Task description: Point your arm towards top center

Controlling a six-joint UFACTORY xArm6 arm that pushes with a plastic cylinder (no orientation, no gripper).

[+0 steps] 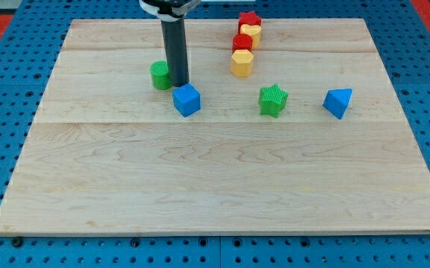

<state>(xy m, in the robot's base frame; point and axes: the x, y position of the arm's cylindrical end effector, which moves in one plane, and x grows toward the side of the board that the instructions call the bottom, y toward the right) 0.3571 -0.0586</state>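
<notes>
Camera view: my tip (180, 83) sat left of centre on the table (200, 193).
No hand here, only a rod, touching nothing it could grip; top centre lay up-right.

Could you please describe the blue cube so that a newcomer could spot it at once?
On the wooden board, find the dark rod left of centre. Just below my tip sits the blue cube. Its left neighbour, the green cylinder, is round, and the other blue block lies far right.
</notes>
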